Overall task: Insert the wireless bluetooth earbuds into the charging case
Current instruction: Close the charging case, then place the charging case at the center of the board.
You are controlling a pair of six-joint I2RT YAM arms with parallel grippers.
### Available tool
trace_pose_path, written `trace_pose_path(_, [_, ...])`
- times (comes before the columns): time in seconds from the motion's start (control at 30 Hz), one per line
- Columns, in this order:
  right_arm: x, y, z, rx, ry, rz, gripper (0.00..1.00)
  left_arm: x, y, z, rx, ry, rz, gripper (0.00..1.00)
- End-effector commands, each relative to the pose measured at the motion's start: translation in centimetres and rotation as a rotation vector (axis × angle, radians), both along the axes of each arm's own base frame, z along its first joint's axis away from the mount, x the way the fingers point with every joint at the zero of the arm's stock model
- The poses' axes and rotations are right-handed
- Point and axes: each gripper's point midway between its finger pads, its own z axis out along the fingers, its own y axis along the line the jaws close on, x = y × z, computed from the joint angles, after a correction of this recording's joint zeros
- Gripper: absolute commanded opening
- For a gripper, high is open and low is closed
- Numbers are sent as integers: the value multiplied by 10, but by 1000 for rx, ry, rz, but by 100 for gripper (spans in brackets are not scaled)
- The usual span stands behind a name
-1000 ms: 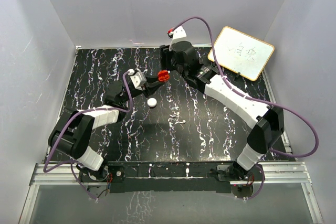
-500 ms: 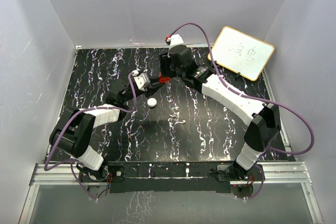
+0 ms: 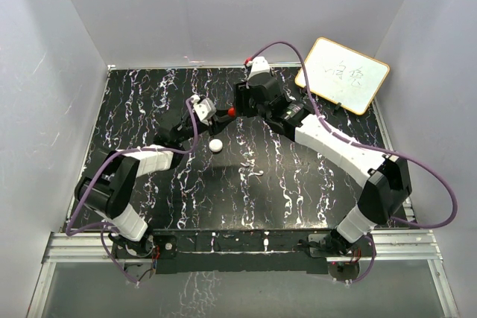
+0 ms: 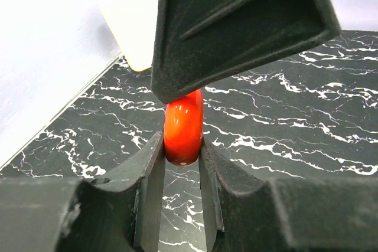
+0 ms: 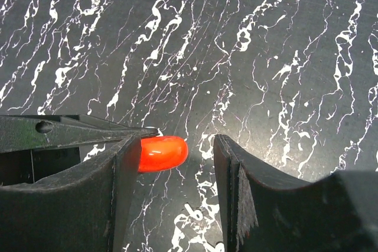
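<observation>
Over the last second I watch both arms close in on each other toward the far middle of the table [image 3: 298, 206]. The left arm [image 3: 141, 160] reaches further out, and the right arm [image 3: 328, 139] brings its wrist down beside it. The left jaws are clenched on the charging case [image 4: 183, 125], edge-on and, as far as I can judge, held off the table. From above it is now mostly hidden between the two wrists, where a second ago it showed plainly.

The right jaws stand parted around the case. In the right wrist view one finger seems to touch its rim and the other stands off with a gap. I read this as the right finger having just pushed the case's lid shut, with no right-hand grip yet. I can't make out the earbuds anywhere. The white disc [image 3: 215, 144] has not moved and lies on the table near the left wrist.
</observation>
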Motion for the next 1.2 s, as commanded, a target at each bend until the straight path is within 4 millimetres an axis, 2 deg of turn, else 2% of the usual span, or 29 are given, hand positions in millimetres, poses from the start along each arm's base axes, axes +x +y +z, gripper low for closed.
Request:
trace_pose_path(0.0, [-8,-12,26,49,-71,-34,51,20,7,43,-83,-91,80,0])
trace_pose_path(0.07, [-7,-20,41,68,-119,-68,51,31,15,38,-81,-59,146,0])
trace_pose_path(0.1, [-6,-24,46,70,-136,-79,51,38,20,30,-72,-12,184,0])
trace_pose_path(0.17, [-6,-28,50,63,-155,-94,52,46,32,19,-72,52,243,0])
trace_pose_path(0.5, [-3,-33,30,29,-140,-96,52,60,77,-44,-96,346,462,0])
trace_pose_path(0.77, [-6,-40,20,27,-130,-92,52,56,83,-81,-50,505,491,0])
trace_pose_path(1.17, [-4,-30,-1,26,-90,-61,52,44,91,-129,-60,684,536,0])
